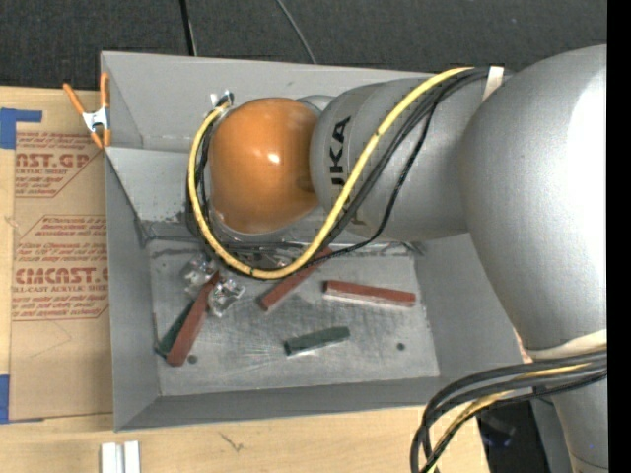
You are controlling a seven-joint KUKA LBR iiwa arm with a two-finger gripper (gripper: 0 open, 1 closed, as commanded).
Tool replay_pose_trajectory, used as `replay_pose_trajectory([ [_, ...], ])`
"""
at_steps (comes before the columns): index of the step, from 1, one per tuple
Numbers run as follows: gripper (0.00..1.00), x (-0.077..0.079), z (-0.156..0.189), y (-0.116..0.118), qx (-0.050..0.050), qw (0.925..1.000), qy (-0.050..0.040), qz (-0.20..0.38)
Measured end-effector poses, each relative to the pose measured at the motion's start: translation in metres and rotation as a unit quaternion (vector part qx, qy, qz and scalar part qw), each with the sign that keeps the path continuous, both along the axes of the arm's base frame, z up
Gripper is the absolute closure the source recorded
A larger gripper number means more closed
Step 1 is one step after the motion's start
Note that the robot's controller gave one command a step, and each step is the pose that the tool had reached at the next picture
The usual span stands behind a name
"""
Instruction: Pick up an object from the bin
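Silver arm [532, 185] reaches in from the right; its hand [210, 284] sits low at the bin's [128, 294] left, at the top end of a slanting brown stick [187, 328]; whether it is open or closed, I cannot tell.

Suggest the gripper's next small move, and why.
Probably settle straight down onto the upper end of the long reddish-brown stick. The gripper sits over that end at the left of the grey metal bin, and a dark green stick lies against its lower end only.
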State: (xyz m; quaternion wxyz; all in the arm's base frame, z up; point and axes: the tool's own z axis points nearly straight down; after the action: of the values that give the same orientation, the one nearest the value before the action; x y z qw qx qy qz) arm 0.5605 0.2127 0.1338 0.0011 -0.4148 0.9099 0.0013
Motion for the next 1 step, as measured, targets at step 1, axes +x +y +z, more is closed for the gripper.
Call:
replay_pose_trajectory([
  [1, 1.00, 0.0000, 0.0000, 0.0000, 0.000, 1.0000, 0.0001, 0.000],
])
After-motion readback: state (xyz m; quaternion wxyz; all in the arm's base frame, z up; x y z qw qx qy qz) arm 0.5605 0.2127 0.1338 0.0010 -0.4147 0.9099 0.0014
